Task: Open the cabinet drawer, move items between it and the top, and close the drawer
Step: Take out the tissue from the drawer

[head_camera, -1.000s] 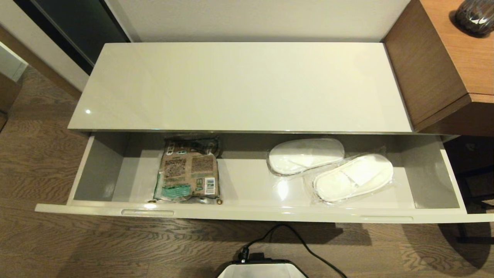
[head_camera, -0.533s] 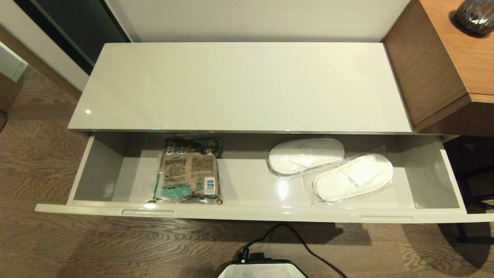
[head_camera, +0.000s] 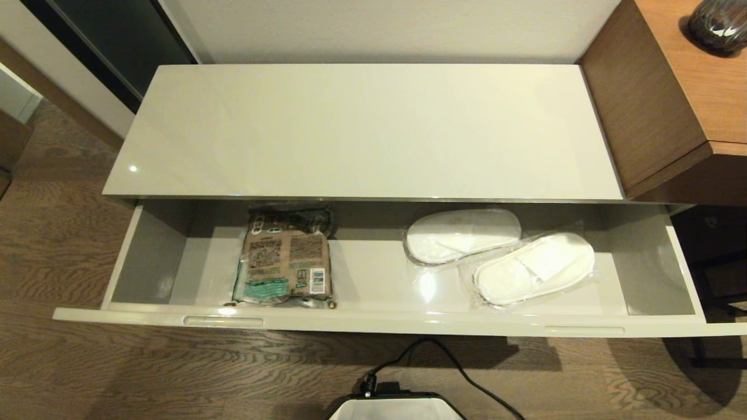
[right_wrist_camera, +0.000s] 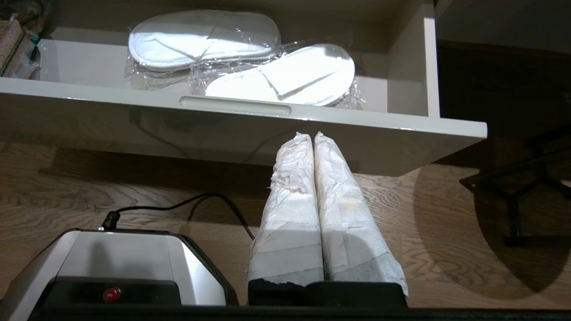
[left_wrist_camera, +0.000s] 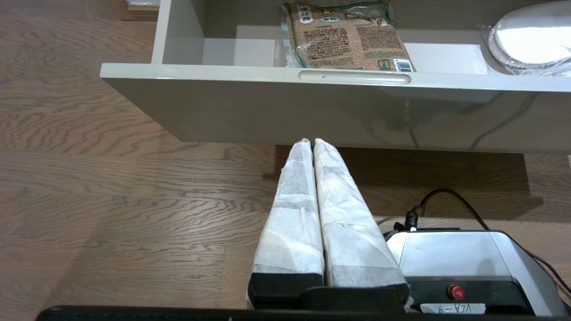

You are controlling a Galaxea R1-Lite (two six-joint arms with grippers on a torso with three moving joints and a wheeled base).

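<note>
The cabinet drawer (head_camera: 146, 256) is pulled fully open below the top (head_camera: 362, 128), which is bare. Two wrapped white slippers (head_camera: 502, 254) (right_wrist_camera: 241, 58) lie in the drawer's right half. A brown-and-green printed packet (head_camera: 286, 262) (left_wrist_camera: 345, 42) lies in its left half. The small white packet with blue print is out of view. My left gripper (left_wrist_camera: 312, 141) is shut, held low in front of the drawer's front panel near the left slot (left_wrist_camera: 354, 76). My right gripper (right_wrist_camera: 312, 134) is shut too, low before the front panel near the right slot (right_wrist_camera: 235, 106). Neither arm shows in the head view.
A brown wood-grain desk (head_camera: 671, 99) with a dark round object (head_camera: 719, 23) stands right of the cabinet. The robot's base (head_camera: 397, 407) with a black cable (head_camera: 443, 356) sits on the wood floor just in front of the drawer.
</note>
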